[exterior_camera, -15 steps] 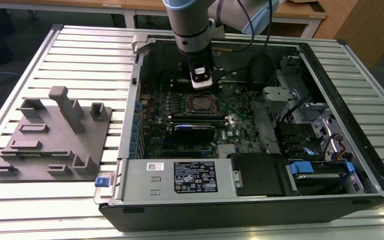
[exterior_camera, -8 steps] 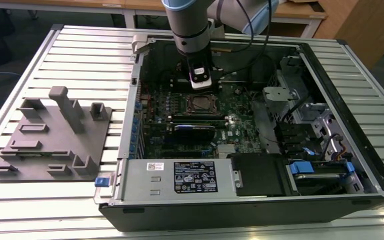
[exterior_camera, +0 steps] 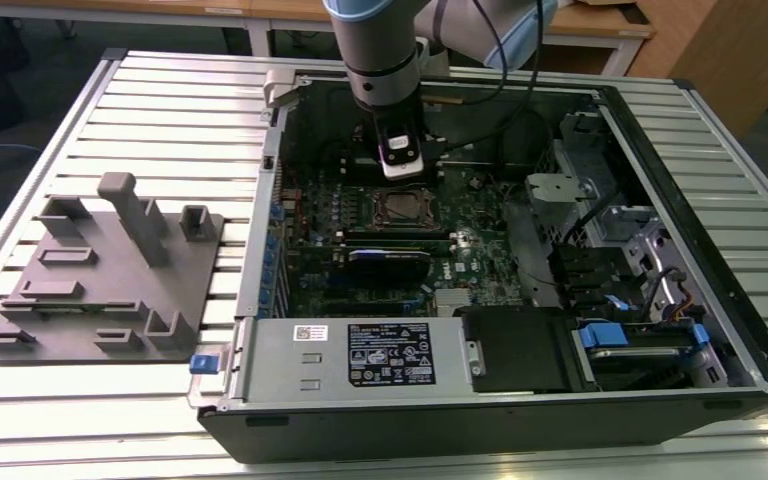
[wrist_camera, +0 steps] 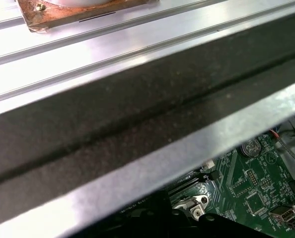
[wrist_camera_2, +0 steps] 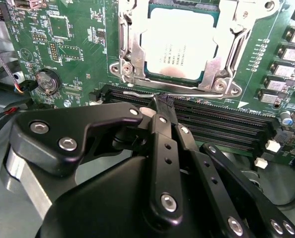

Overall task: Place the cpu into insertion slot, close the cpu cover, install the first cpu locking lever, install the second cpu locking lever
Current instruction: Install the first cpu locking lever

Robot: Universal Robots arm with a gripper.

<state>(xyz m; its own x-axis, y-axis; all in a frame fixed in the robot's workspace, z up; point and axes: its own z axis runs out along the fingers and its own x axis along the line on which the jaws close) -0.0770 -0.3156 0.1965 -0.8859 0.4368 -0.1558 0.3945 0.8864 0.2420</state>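
Gripper (wrist_camera_2: 163,103) fingers together, tips touching the thin wire locking lever (wrist_camera_2: 197,93) just beside the cpu cover (wrist_camera_2: 131,54), which lies closed over the seated cpu (wrist_camera_2: 180,42) on the motherboard (wrist_camera_2: 73,54). Lever looks like stiff, springy, slick steel; likely best caught near its free end

Bright even light; glare on cpu (wrist_camera_2: 180,42); close case edge (wrist_camera: 137,114) blurred.

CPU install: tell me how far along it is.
Done: the cpu sits in the insertion slot, the cpu cover down over it. In hand: the gripper is at a wire locking lever beside the cover. Left: lever latching, not visibly finished.
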